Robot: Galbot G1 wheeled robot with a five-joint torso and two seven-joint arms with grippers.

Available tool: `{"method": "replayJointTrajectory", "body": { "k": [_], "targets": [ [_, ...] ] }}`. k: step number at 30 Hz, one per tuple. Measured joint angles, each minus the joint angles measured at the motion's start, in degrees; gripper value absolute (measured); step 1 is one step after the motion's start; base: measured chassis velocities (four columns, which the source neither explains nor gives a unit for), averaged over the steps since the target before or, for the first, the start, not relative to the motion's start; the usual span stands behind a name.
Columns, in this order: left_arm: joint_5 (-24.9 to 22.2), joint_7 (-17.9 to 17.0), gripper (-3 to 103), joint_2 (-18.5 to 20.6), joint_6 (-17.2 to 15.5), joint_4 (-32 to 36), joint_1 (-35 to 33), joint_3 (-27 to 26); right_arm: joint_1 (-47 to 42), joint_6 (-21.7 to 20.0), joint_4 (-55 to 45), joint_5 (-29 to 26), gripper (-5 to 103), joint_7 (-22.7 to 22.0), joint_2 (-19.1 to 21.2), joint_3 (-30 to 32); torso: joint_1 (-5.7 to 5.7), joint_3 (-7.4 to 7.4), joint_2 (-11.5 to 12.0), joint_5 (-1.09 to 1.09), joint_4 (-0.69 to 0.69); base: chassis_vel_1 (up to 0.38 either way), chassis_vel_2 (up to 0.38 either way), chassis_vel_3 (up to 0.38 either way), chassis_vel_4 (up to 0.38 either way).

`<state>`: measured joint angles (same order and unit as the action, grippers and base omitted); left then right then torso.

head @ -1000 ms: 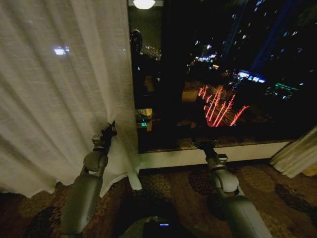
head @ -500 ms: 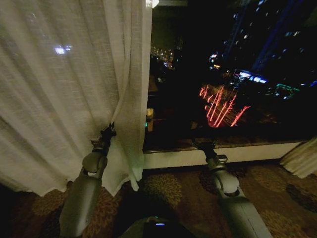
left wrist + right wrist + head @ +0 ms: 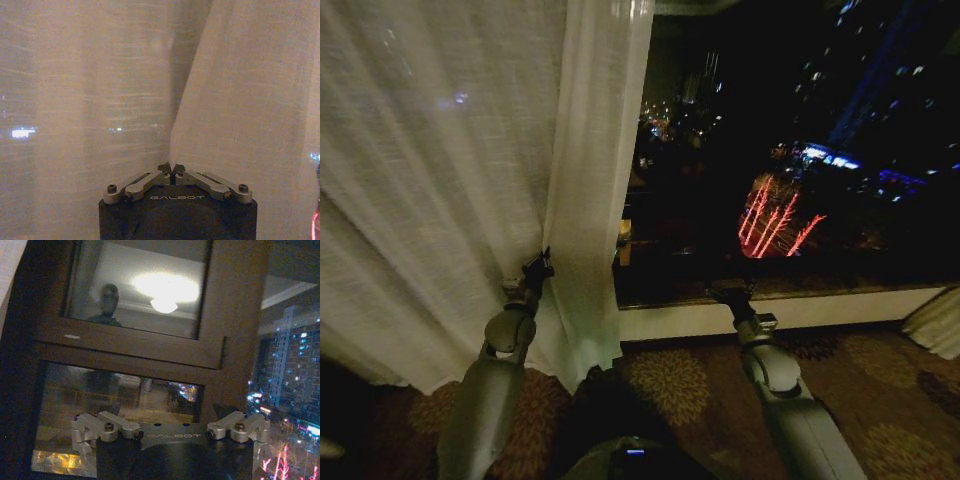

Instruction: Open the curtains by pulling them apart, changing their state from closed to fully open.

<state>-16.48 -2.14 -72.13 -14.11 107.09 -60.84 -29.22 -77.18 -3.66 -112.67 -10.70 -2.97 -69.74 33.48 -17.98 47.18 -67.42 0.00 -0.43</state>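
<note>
The left curtain, sheer cream-white and pleated, hangs over the left half of the head view. Its inner edge falls in a thick fold beside the dark window. My left gripper is low on that fold, shut on a pinch of the cloth. The left wrist view shows its fingertips closed together against the curtain. My right gripper is held up before the bare window glass, open with nothing in it. Its fingers are spread wide in the right wrist view. A strip of pale pleated fabric shows at the far right.
A dark window with city lights outside spans the middle and right. A white sill runs below it. Patterned carpet lies underfoot. A brown window frame with the reflection of a ceiling lamp stands close before the right gripper.
The whole head view has shifted, so the camera moved leftward. The curtain's inner fold now sits farther right in the picture and looks more bunched. Both grippers keep their states.
</note>
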Motion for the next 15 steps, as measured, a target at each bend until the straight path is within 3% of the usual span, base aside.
{"method": "replayJointTrajectory", "body": {
  "k": [15],
  "targets": [
    [-0.1,0.1,0,-0.1,0.4,0.4,-0.7,-0.5,0.0,0.0,-0.6,0.2,100,0.0,-0.1,-0.3,-0.01,0.00,0.0,0.00,0.01,0.181,0.182,-0.189,-0.187]
  ]
}}
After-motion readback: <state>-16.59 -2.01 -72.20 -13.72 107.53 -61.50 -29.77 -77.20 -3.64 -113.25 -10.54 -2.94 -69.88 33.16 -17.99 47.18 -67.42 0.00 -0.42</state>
